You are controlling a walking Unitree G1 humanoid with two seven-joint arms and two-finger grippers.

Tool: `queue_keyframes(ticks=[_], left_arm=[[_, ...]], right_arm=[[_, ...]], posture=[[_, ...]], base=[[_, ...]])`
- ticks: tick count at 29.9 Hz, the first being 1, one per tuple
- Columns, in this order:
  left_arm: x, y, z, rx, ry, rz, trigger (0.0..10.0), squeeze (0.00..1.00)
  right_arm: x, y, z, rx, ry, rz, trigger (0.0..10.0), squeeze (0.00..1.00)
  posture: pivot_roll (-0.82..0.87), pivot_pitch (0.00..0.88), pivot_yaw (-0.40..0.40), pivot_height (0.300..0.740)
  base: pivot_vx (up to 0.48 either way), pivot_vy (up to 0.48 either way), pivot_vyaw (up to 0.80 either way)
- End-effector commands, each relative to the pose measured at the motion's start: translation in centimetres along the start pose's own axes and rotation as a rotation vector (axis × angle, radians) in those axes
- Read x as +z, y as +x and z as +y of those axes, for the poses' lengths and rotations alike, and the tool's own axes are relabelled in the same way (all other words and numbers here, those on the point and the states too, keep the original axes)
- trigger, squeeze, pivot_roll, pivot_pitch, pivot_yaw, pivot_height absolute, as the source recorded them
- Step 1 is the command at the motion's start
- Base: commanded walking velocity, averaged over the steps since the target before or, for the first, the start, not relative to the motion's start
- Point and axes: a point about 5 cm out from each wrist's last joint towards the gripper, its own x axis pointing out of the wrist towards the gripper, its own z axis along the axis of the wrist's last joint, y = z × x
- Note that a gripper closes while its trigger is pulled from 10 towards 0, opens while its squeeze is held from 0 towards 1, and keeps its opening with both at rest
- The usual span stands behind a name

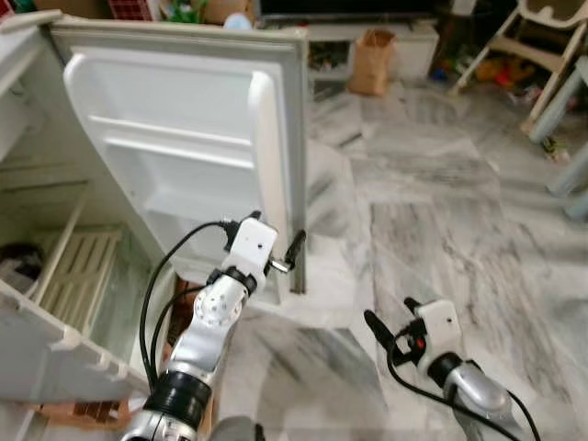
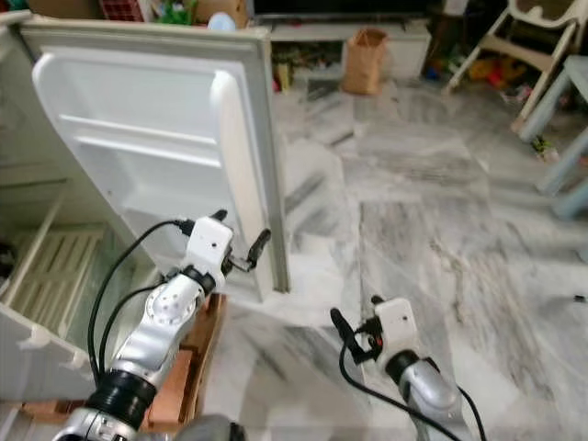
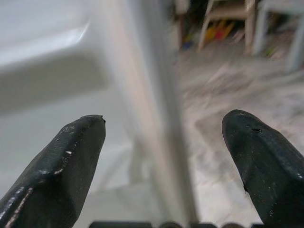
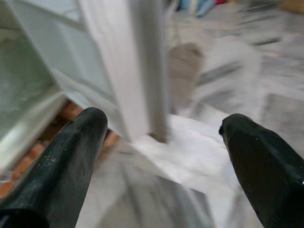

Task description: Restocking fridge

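left eye view: fridge door [image 1: 184,138] swung wide open, inner liner facing camera, door shelves bare. fridge body [image 1: 37,276] at far left, with a slatted shelf [image 1: 78,276] inside. marble floor [image 1: 441,239] beyond, brown paper bag [image 1: 372,62] by the far wall, chair legs at upper right.

left gripper [image 1: 276,250] raised at the door's free edge, low on the door. fingers spread wide, straddling that edge in the left wrist view, one finger [image 3: 61,161] on the liner side, the other on the room side. nothing clamped; contact with the edge not confirmable.

right gripper [image 1: 393,323] low over the floor, well apart from the door. fingers spread wide, empty; right wrist view looks toward the door's bottom corner, blurred.

no stock item identifiable near either gripper; dark object at fridge body's far left too unclear to name.

handling judgement: door rigid, hinged, likely moderate weight, swings in an arc only. liner plastic smooth, probably slippery under hard pads. best hold: free vertical edge, farthest from the hinge, for most leverage. push or hook preferable to pinch. thin shelf rails likely fragile, not for gripping.
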Motion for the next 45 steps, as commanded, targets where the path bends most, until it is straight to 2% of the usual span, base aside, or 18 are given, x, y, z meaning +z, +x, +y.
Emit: queue_keyframes(ticks=[1,5,12,18,23,26,28,29,30,35,37,45], left_arm=[[0.2,0.8,0.4,0.032,0.004,0.015,10.0,0.0],[0.8,1.8,0.7,0.043,0.008,0.008,10.0,0.0],[1.5,3.0,0.3,0.022,0.018,-0.004,10.0,0.0],[1.3,3.2,0.1,0.015,0.025,0.015,10.0,0.0],[0.5,2.8,1.0,0.028,0.041,0.036,10.0,0.0],[-0.3,2.1,1.4,0.036,0.046,0.05,10.0,0.0],[-1.4,1.0,2.0,0.046,0.045,0.07,10.0,0.0],[-1.4,1.0,2.0,0.046,0.045,0.07,10.0,0.0],[-2.2,-0.3,2.3,0.051,0.048,0.083,10.0,0.0],[-3.0,-2.7,2.8,0.077,0.065,0.09,10.0,0.0],[-3.6,-4.4,3.3,0.137,0.045,0.114,10.0,0.0],[-3.9,-6.4,4.0,0.189,0.049,0.127,10.0,0.0]], right_arm=[[-0.9,-0.5,-0.5,-0.014,-0.003,0.023,10.0,0.0],[-1.3,-0.5,-0.6,-0.016,-0.008,0.026,10.0,0.0],[-2.5,-0.5,-0.9,-0.028,-0.004,0.044,10.0,0.0],[-2.9,-0.4,-1.0,-0.034,0.0,0.06,10.0,0.0],[-3.6,-0.3,-1.1,-0.036,0.006,0.085,10.0,0.0],[-4.0,-0.4,-1.2,-0.04,0.01,0.103,10.0,0.0],[-4.4,-0.5,-1.2,-0.046,0.016,0.123,10.0,0.0],[-4.4,-0.5,-1.2,-0.046,0.016,0.123,10.0,0.0],[-4.3,-0.5,-1.2,-0.043,0.014,0.113,10.0,0.0],[-3.9,-0.3,-1.2,-0.037,0.005,0.085,10.0,0.0],[-3.8,-0.2,-1.4,-0.041,0.004,0.084,10.0,0.0],[-3.9,-0.2,-1.6,-0.044,0.001,0.093,10.0,0.0]], posture=[[0.05,0.062,0.021,0.74],[0.05,0.06,0.023,0.74],[0.04,0.055,0.027,0.74],[0.05,0.053,0.025,0.74],[0.05,0.05,0.024,0.74],[0.05,0.05,0.025,0.74],[0.05,0.05,0.025,0.74],[0.05,0.05,0.025,0.74],[0.05,0.052,0.026,0.74],[0.06,0.054,0.024,0.74],[0.07,0.058,0.023,0.74],[0.09,0.066,0.021,0.74]], base=[[0.48,0.0,0.0],[0.48,0.0,0.0],[0.48,0.0,0.0],[0.48,0.0,0.0],[0.48,0.0,0.0],[0.48,0.0,0.0],[0.48,0.0,0.0],[0.48,0.0,0.0],[0.48,0.0,0.0],[0.476,0.0,0.0],[0.171,0.0,0.0],[0.0,0.0,-0.05]])
